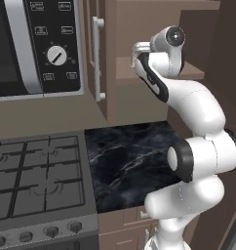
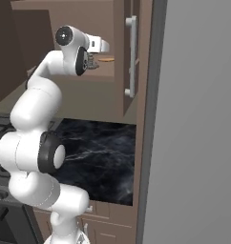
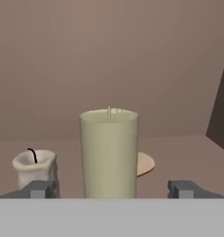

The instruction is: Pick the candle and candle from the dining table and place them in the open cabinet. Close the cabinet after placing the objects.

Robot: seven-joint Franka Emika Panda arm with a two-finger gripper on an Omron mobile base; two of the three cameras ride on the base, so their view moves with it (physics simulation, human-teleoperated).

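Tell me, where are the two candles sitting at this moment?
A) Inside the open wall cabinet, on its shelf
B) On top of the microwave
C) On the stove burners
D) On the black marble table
A: the hand view shows the tall candle and the short stub standing on the cabinet shelf, with the fingers spread to either side of the tall one.

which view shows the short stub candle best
The hand view: the stub candle stands on the cabinet shelf, black wick plain, left of the taller candle between the gripper fingertips. In both base views the arm blocks the stub.
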